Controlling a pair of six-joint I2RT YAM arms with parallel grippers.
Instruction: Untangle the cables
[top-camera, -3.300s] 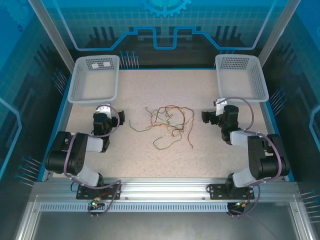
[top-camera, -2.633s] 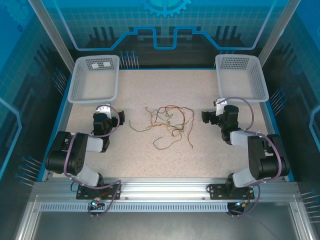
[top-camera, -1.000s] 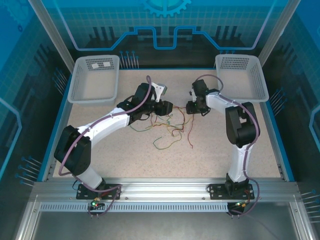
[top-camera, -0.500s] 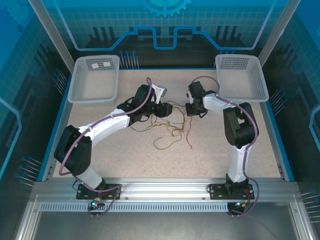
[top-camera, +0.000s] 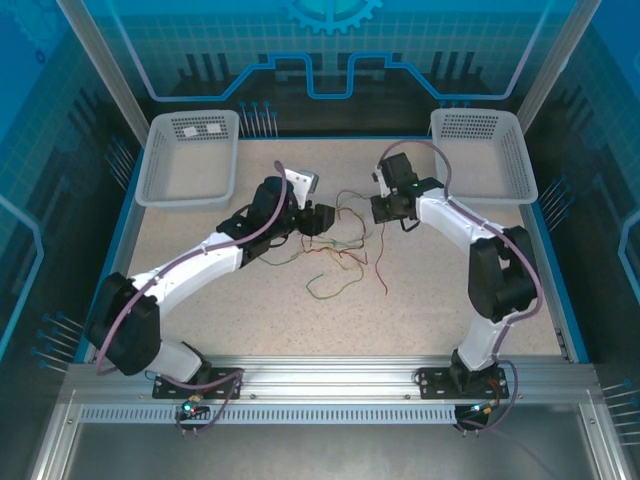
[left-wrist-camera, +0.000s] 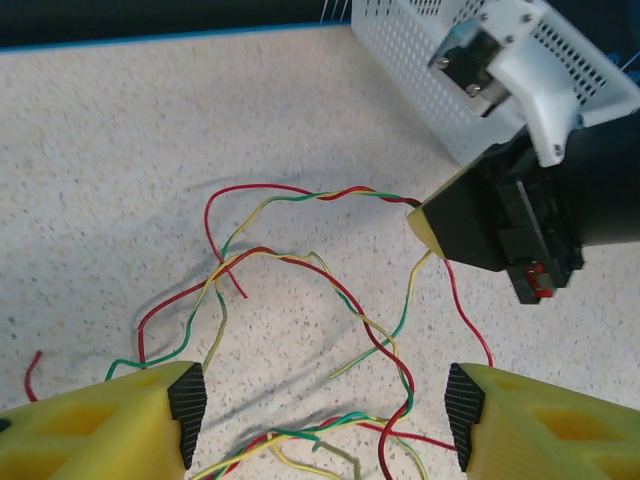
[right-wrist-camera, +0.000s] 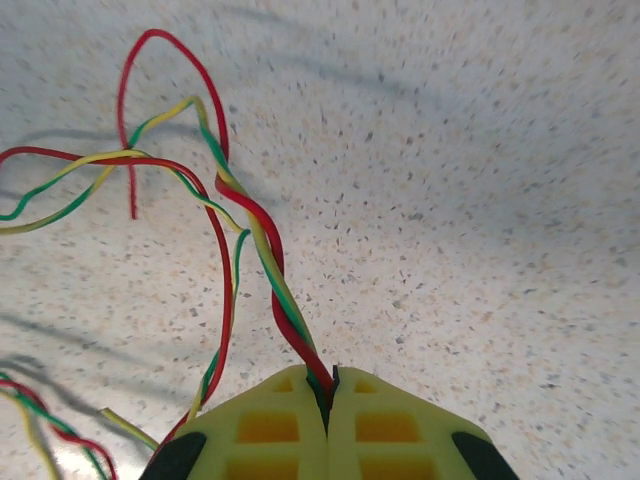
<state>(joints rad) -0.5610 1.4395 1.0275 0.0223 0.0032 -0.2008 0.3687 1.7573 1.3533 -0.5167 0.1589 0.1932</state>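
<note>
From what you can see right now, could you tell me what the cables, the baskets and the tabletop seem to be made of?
The cables look like thin wire in smooth, slightly glossy red, green and yellow plastic sheathing; they hold bends. The baskets look like pale moulded plastic, given the perforated walls. The tabletop is matte beige with dark speckles, perhaps laminate or composite stone.

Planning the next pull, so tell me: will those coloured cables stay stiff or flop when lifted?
Probably floppy: the cables lie in loose, wavy loops. Likely light, being so thin. Those twisted together and pinched in the right gripper would probably drag the rest along.
</note>
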